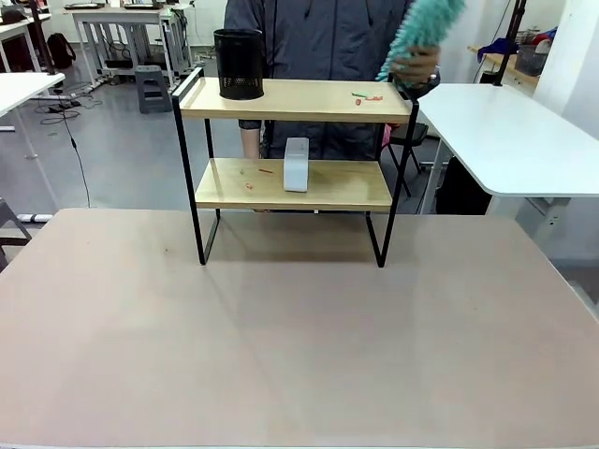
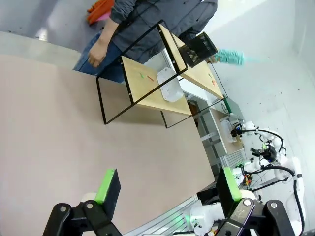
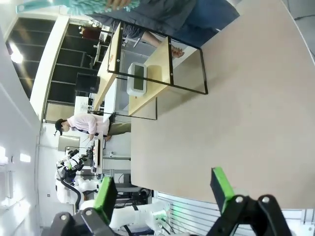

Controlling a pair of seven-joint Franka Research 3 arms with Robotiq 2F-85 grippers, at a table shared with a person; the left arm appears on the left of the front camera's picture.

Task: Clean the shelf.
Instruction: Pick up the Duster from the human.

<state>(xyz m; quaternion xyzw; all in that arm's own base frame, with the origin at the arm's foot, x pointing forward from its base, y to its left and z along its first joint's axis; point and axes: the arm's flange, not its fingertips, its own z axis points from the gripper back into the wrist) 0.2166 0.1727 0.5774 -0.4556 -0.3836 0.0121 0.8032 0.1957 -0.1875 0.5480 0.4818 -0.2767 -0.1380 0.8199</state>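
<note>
While jaws gape, the shelf (image 1: 309,101) (littered) stands apart.

The left gripper (image 2: 167,189) and the right gripper (image 3: 163,192) both hold their jaws spread wide, nothing between the green pads (image 2: 106,183), while far ahead of the left gripper a person's hand (image 2: 97,51) hangs loosely curled.
</note>
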